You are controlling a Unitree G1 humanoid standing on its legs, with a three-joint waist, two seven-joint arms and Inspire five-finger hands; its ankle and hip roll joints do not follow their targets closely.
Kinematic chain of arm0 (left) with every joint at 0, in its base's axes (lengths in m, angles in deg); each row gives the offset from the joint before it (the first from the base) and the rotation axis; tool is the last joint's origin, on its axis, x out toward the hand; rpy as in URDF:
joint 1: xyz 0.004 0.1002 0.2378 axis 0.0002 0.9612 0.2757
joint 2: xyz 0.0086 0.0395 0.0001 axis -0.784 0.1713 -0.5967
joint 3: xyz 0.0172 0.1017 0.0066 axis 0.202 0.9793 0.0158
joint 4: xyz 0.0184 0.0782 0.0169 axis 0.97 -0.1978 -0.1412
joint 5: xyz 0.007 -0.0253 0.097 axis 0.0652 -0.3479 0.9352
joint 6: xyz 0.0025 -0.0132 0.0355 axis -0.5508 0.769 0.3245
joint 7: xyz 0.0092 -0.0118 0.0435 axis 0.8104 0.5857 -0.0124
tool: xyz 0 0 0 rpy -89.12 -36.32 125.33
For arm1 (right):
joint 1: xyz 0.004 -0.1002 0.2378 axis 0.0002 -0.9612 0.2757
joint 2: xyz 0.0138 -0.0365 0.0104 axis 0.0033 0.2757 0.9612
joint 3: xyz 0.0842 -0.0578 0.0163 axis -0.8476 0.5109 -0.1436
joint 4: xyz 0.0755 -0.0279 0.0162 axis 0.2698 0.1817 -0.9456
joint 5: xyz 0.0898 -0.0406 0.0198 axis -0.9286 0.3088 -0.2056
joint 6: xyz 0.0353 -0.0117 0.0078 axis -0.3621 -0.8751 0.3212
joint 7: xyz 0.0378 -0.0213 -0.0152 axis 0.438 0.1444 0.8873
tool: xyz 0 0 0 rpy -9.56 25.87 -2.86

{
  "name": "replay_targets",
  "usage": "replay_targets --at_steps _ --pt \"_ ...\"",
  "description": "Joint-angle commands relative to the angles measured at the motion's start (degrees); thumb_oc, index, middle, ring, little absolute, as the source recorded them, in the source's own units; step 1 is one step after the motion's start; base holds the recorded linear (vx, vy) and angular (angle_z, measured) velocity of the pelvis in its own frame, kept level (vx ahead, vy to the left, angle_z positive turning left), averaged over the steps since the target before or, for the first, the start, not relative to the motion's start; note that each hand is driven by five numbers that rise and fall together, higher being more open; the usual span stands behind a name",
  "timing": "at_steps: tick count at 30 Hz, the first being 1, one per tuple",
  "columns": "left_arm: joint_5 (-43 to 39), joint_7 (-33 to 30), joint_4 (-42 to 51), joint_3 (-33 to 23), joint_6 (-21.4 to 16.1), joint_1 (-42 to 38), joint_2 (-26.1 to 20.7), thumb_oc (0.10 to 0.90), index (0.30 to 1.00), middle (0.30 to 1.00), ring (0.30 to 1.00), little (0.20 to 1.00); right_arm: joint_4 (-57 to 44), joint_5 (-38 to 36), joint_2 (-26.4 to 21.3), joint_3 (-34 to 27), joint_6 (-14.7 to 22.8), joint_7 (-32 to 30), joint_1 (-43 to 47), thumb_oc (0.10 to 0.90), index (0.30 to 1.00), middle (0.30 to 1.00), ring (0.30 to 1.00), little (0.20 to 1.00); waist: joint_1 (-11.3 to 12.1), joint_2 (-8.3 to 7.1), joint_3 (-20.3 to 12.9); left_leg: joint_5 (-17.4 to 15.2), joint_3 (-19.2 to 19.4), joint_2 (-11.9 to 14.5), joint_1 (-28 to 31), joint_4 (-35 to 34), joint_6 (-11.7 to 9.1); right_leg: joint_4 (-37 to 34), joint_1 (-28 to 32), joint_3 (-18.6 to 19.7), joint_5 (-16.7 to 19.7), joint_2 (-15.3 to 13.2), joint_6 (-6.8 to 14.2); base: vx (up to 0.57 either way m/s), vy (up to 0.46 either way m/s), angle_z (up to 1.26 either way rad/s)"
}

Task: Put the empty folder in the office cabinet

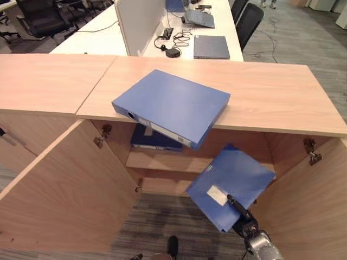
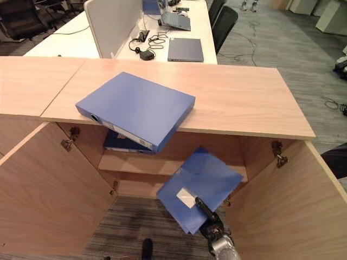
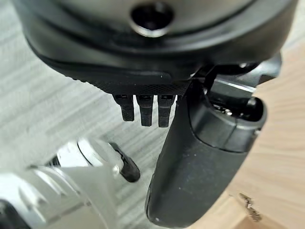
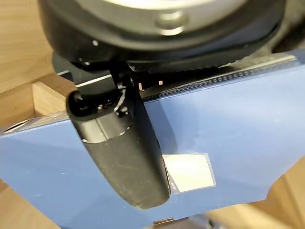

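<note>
Folder [image 1: 233,184], blue with a white label on its face, hangs tilted in front of the open office cabinet [image 1: 303,216], held at its lower corner by the right robot hand [image 1: 241,214]; the right wrist view shows the thumb pressed flat across the blue cover beside the label, pinching the folder against the rest of the hand. The folder sits between the two swung-open doors, just in front of the inner shelf [image 1: 157,160] and not yet resting on it. A second blue folder [image 1: 154,138] lies on that shelf, towards its left end. A thick blue binder [image 1: 171,105] lies on the wooden counter [image 1: 271,95] above, one corner jutting past the front edge over the opening. The left robot hand [image 3: 190,157] shows in its own wrist view, fingers hanging loosely with nothing in them, above grey floor. Beyond the counter stands a white desk [image 1: 217,21] carrying a closed laptop [image 1: 211,47].
</note>
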Motion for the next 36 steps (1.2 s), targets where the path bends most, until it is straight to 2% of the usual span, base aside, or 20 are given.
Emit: replay_targets --at_steps 1,5,6,8,9,10,11,13,15,16,17,18,20,23,25,30,31,34,36 --pt "9.6 -0.4 -4.6 2.3 -0.6 -3.4 -2.4 0.800 0.900 0.900 0.900 0.900 -10.4 -7.0 -1.4 -2.7 6.8 2.8 8.8 0.400 0.300 0.300 0.300 0.300 1.5 0.37 0.6 -7.4 -1.5 -2.2 0.7 0.0 1.1 0.8 -4.5 -4.8 0.5 -5.4 5.2 0.01 0.118 -0.11" --pt "14.4 -1.2 -5.9 2.7 -0.5 -3.0 -2.7 0.800 0.900 0.900 0.900 0.900 -12.4 -9.8 -0.2 -2.7 9.0 2.4 12.5 0.400 0.300 0.300 0.300 0.300 2.5 0.74 1.2 -8.2 -0.3 -3.0 0.5 0.0 2.2 2.9 -6.5 -3.5 0.3 -6.5 5.8 0.04 0.137 -0.26" --pt "15.7 -2.2 -5.8 2.6 -0.2 -2.9 -2.8 0.800 0.900 0.900 0.900 0.900 -14.4 -11.0 0.9 -2.5 10.5 1.9 14.6 0.400 0.300 0.300 0.300 0.300 3.0 1.28 2.8 -8.7 0.7 -3.0 1.1 0.3 2.8 7.9 -9.0 -3.3 0.1 -6.8 6.0 0.02 0.174 -0.61" --pt "15.3 -3.2 -4.8 3.0 -0.4 -3.2 -3.0 0.800 0.900 0.900 0.900 0.900 -16.3 -12.2 1.8 -1.5 12.0 1.5 16.9 0.400 0.300 0.300 0.300 0.300 3.7 2.03 5.7 -9.1 2.1 -2.6 1.2 0.6 3.1 13.6 -12.9 -6.6 1.0 -7.5 6.1 -0.05 0.101 -0.68" --pt "15.3 -3.2 -4.8 2.9 -0.4 -3.2 -3.0 0.800 0.900 0.900 0.900 0.900 -16.3 -12.2 1.8 -1.5 12.0 1.4 16.9 0.400 0.300 0.300 0.300 0.300 3.7 2.02 5.8 -9.1 2.1 -2.6 1.2 0.6 3.0 13.9 -13.2 -6.5 0.8 -7.6 6.1 -0.09 0.052 -0.36" --pt "13.9 -3.9 -3.5 4.0 -1.0 -4.0 -3.1 0.800 0.900 0.900 0.900 0.900 -16.8 -12.2 2.4 0.2 13.5 0.7 20.1 0.400 0.300 0.300 0.300 0.300 5.0 2.53 8.7 -9.6 4.2 -1.7 1.1 1.4 2.6 17.6 -16.5 -13.6 2.9 -10.4 5.4 -0.08 0.024 -0.50" --pt "13.4 -4.1 -2.9 4.4 -1.0 -4.3 -3.0 0.800 0.900 0.900 0.900 0.900 -16.9 -12.2 2.6 0.7 13.7 0.1 22.1 0.400 0.300 0.300 0.300 0.300 5.3 2.46 10.2 -10.2 5.6 -1.4 0.9 2.3 2.3 17.1 -17.1 -17.6 3.9 -12.2 5.3 -0.05 -0.013 -0.75" --pt "12.5 -4.1 -2.0 5.0 -0.9 -4.6 -2.9 0.800 0.900 0.900 0.900 0.900 -16.7 -12.6 2.5 1.7 14.3 -1.0 25.3 0.400 0.300 0.300 0.300 0.300 5.9 2.15 12.4 -11.1 7.1 -0.7 0.2 3.5 1.7 13.1 -18.2 -20.3 5.1 -12.1 5.8 -0.03 -0.103 -0.63" --pt "11.2 -4.7 -1.6 5.3 -1.5 -6.3 -3.4 0.800 0.900 0.900 0.900 0.900 -15.7 -12.9 1.4 1.9 14.9 -1.2 29.8 0.400 0.300 0.300 0.300 0.300 6.1 2.16 16.0 -11.7 7.3 0.1 -1.4 6.1 1.2 9.9 -21.2 -18.2 6.7 -10.3 5.7 -0.08 -0.109 -0.23" --pt "11.2 -4.7 -1.7 5.2 -1.6 -6.6 -3.4 0.800 0.900 0.900 0.900 0.900 -15.5 -13.0 1.3 1.8 14.9 -1.2 30.2 0.400 0.300 0.300 0.300 0.300 6.3 2.15 16.2 -11.9 7.4 0.2 -1.6 6.4 1.2 9.9 -21.4 -18.0 6.8 -10.2 5.6 -0.12 -0.156 -0.03" --pt "10.8 -5.6 -1.8 4.8 -2.0 -8.1 -4.3 0.800 0.900 0.900 0.900 0.900 -15.0 -13.5 0.2 1.2 16.0 -1.6 32.6 0.400 0.300 0.300 0.300 0.300 6.1 1.12 18.4 -11.1 7.0 -0.1 -4.7 8.7 1.1 8.5 -24.4 -15.9 9.0 -9.8 5.1 -0.09 -0.107 0.05" --pt "10.8 -5.6 -1.8 4.8 -2.0 -8.2 -4.4 0.800 0.900 0.900 0.900 0.900 -14.9 -13.5 0.2 1.1 16.0 -1.6 32.7 0.400 0.300 0.300 0.300 0.300 6.1 1.07 18.4 -11.2 7.0 -0.1 -4.9 8.9 1.1 8.5 -24.6 -15.8 9.1 -9.8 5.1 -0.05 -0.185 0.10" --pt "12.0 -6.0 -2.9 3.6 -2.4 -8.6 -6.4 0.800 0.900 0.900 0.900 0.900 -13.9 -13.1 -1.6 -0.2 18.5 -2.9 34.4 0.400 0.300 0.300 0.300 0.300 6.8 -0.35 18.2 -12.5 5.7 0.1 -8.0 11.3 -0.3 7.7 -25.0 -16.8 9.0 -9.6 4.8 0.16 -0.280 0.28" --pt "12.3 -6.3 -3.6 2.8 -2.3 -9.1 -7.5 0.800 0.900 0.900 0.900 0.900 -14.1 -13.3 -2.2 -0.3 19.2 -3.2 35.0 0.400 0.300 0.300 0.300 0.300 6.8 -0.76 17.8 -12.4 4.3 1.5 -10.7 12.8 -1.2 9.1 -26.6 -17.9 8.4 -9.1 4.4 0.08 -0.255 0.29" --pt "12.5 -7.2 -4.1 2.8 -2.4 -10.2 -9.0 0.800 0.900 0.900 0.900 0.900 -15.2 -12.8 -3.7 0.2 20.6 -3.8 36.4 0.400 0.300 0.300 0.300 0.300 6.3 -0.50 17.8 -12.2 2.2 3.3 -14.1 14.0 -2.7 11.2 -28.9 -19.5 6.5 -8.5 3.7 0.06 -0.390 0.16" --pt "12.0 -8.7 -3.4 3.4 -3.2 -12.2 -9.5 0.800 0.900 0.900 0.900 0.900 -17.0 -12.1 -6.7 0.5 22.6 -4.8 39.0 0.400 0.300 0.300 0.300 0.300 6.0 0.39 18.7 -11.7 0.2 4.9 -18.7 15.9 -4.8 15.0 -32.6 -20.9 3.4 -7.7 2.3 0.01 -0.260 0.27" --pt "11.3 -9.2 -1.5 4.7 -4.3 -12.6 -9.2 0.800 0.900 0.900 0.900 0.900 -17.6 -11.3 -9.3 0.5 24.1 -5.5 42.5 0.400 0.300 0.300 0.300 0.300 6.1 1.63 19.5 -11.3 -0.2 5.9 -21.1 16.9 -5.7 17.0 -34.7 -21.9 1.2 -7.1 1.1 0.00 -0.204 0.24" --pt "10.9 -10.4 -0.7 5.5 -5.1 -13.2 -9.2 0.800 0.900 0.900 0.900 0.900 -18.7 -11.2 -11.4 0.2 25.8 -6.0 46.0 0.400 0.300 0.300 0.300 0.300 5.8 2.61 20.3 -11.0 0.7 6.2 -23.6 18.4 -6.4 18.6 -37.0 -22.1 0.0 -7.0 0.5 -0.01 -0.164 0.29" --pt "10.9 -10.4 -0.7 5.5 -5.1 -13.3 -9.1 0.800 0.900 0.900 0.900 0.900 -18.8 -11.2 -11.5 0.2 25.8 -6.0 46.0 0.400 0.300 0.300 0.300 0.300 5.8 2.61 20.2 -11.0 0.7 6.2 -23.9 18.5 -6.4 18.8 -37.3 -22.1 -0.2 -7.0 0.5 0.00 -0.056 0.21"
